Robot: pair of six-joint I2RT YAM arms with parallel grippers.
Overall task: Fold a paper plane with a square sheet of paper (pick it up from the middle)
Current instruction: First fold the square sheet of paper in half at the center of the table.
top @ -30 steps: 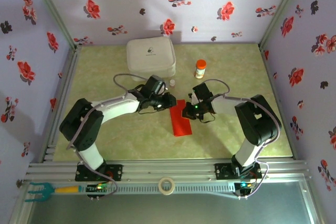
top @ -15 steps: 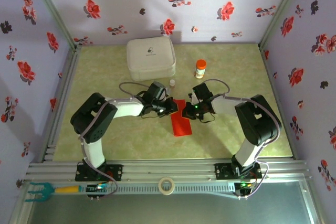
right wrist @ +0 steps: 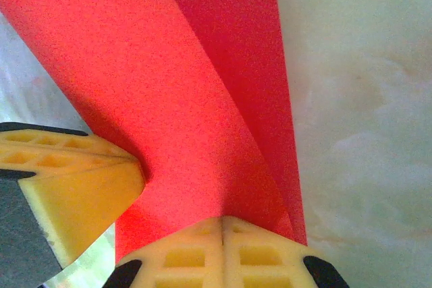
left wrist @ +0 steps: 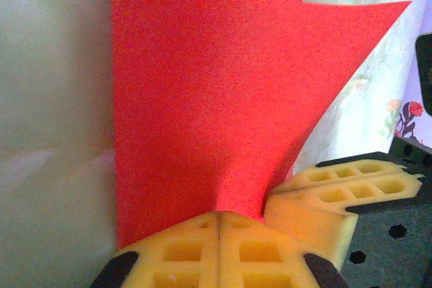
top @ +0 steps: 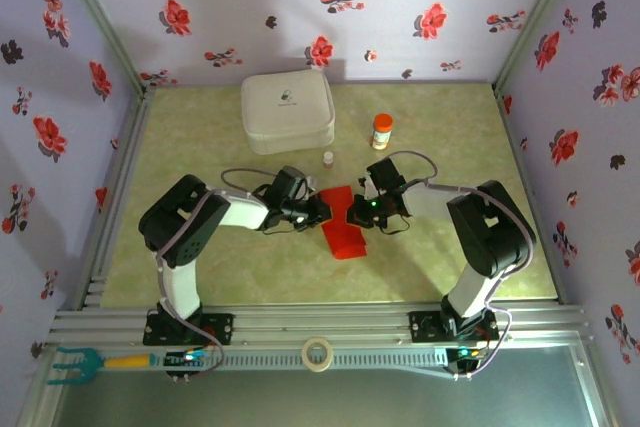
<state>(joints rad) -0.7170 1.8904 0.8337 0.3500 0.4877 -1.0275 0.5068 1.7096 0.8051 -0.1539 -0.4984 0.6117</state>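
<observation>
The square sheet of paper (top: 345, 237) is bright red and folded over, lying at mid-table. Its upper layer (left wrist: 202, 99) is lifted and curled, while the lower layer stays flat on the table. My left gripper (top: 321, 209) is shut on the lifted layer's left edge, its tips (left wrist: 223, 217) pressed together on the red paper. My right gripper (top: 352, 212) is shut on the opposite edge right beside it (right wrist: 223, 220). The two grippers almost touch: the right one's yellow fingers (left wrist: 337, 193) show in the left wrist view, the left one's fingers (right wrist: 74, 173) in the right wrist view.
A white rounded case (top: 287, 110) stands at the back. An orange-capped bottle (top: 382, 131) and a small white cap-like item (top: 328, 158) sit just behind the grippers. A tape roll (top: 318, 354) and an orange-handled tool (top: 90, 361) rest on the front rail.
My left gripper came down to the sheet and shut on its edge. The paper's top layer now lifts and spreads leftward. The right gripper stayed put.
</observation>
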